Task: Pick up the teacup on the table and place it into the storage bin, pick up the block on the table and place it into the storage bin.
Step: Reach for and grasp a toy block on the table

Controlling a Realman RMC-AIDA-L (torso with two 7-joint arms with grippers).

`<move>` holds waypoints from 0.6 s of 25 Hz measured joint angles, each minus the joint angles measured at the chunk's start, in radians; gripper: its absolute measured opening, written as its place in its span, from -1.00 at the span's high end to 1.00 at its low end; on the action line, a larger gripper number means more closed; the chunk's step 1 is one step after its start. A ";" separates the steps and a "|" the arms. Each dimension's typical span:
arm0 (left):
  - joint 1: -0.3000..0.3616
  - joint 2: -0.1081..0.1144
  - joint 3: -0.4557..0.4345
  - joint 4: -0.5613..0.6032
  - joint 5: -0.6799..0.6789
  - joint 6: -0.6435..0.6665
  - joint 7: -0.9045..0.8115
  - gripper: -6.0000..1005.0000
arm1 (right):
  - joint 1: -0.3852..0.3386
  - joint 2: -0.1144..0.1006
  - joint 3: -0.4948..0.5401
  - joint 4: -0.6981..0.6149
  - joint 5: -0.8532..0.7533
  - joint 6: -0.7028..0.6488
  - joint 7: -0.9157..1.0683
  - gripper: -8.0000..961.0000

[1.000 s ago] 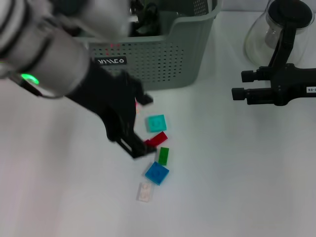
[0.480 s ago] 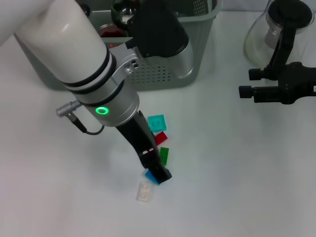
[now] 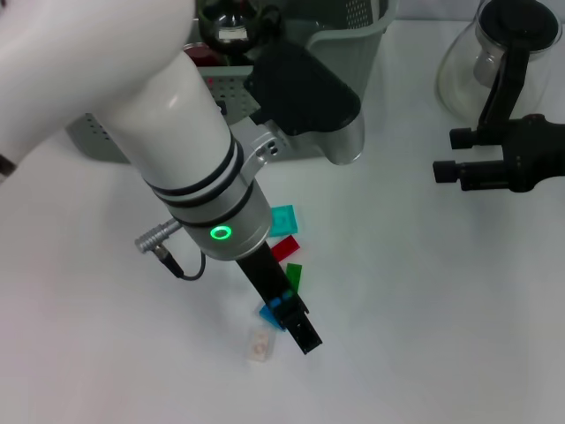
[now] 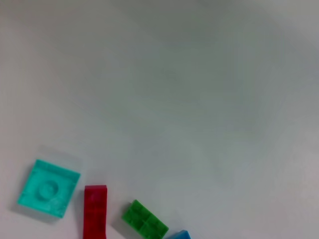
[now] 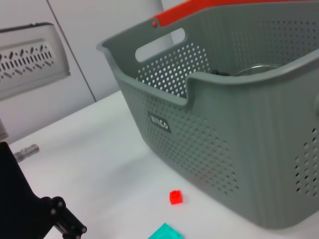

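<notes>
Several flat blocks lie in a row on the white table: teal, red, green, blue and a clear one. My left gripper reaches down over the blue block and hides part of it. The left wrist view shows the teal, red and green blocks. The storage bin stands at the back, with a round dark vessel inside; I cannot tell if it is the teacup. My right gripper hovers open at the right.
A glass teapot stands at the back right, behind the right arm. In the right wrist view a small red cube lies on the table just in front of the bin. An orange-red handle tops the bin.
My left arm has swung in over the row of blocks, and its gripper tip has moved toward the front, from the red block to the blue one. The right gripper drifted slightly right.
</notes>
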 joint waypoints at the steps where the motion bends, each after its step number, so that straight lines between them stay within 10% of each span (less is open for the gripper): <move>1: 0.000 0.000 0.010 -0.006 0.000 -0.008 -0.010 -0.84 | -0.001 0.000 0.000 0.000 -0.006 -0.004 -0.004 -0.55; 15: -0.004 0.000 0.051 -0.078 0.053 -0.101 -0.086 -0.81 | -0.013 -0.003 0.012 -0.003 -0.036 -0.051 -0.035 -0.55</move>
